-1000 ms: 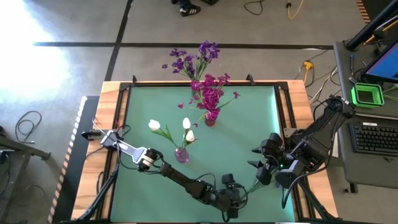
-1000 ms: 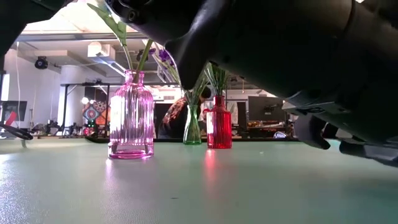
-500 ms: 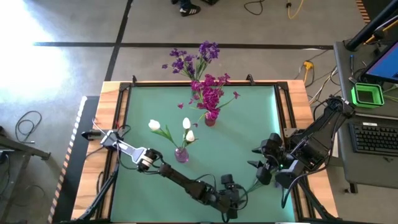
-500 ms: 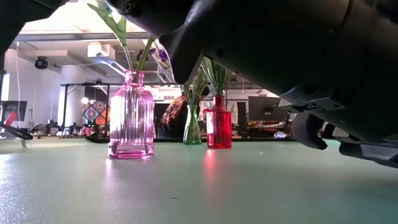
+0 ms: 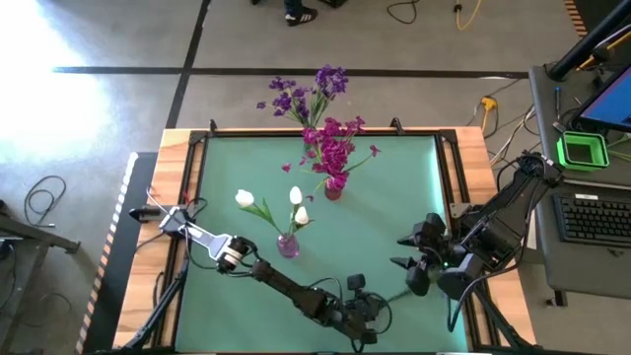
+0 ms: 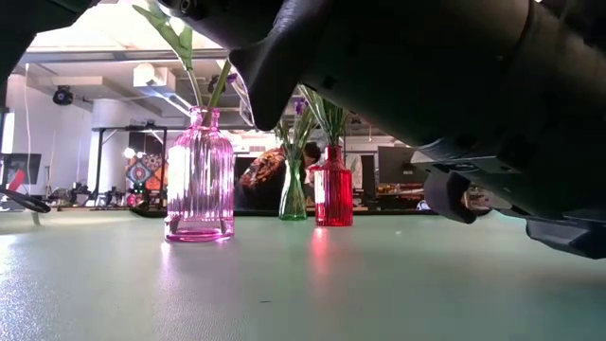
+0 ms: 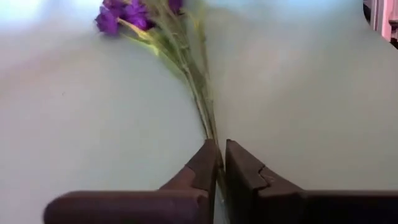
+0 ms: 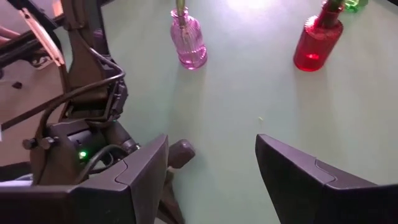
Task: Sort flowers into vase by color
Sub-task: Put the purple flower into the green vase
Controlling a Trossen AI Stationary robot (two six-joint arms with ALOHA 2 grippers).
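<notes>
A purple flower (image 7: 124, 14) with a long green stem (image 5: 396, 294) lies flat on the green table near its near edge. My left gripper (image 5: 372, 308) is shut on the stem's end. My right gripper (image 5: 407, 264) hovers open above the flower's far end, nothing between its fingers (image 8: 146, 174). A pink vase (image 5: 287, 245) holds white flowers. Magenta flowers fill a red vase (image 5: 333, 187). At the far edge, more purple flowers stand in a green vase (image 6: 293, 194). My left gripper pinches the stem's bare end (image 7: 212, 132) between its two fingers (image 7: 205, 165). The fingers slant down toward the table and lie nearly along the stem. The stem runs on ahead of them, and stem and purple head rest on the table.
The three vases stand in the table's middle and far part, well away from both grippers. Wooden rails (image 5: 459, 168) border the table. Bare green surface (image 5: 394, 197) lies between the vases and the right arm. In the low view, a person sits behind the vases.
My left gripper has shut on the flower's stem end and turned a little at the wrist, staying in the same spot. The flower lies where it was.
</notes>
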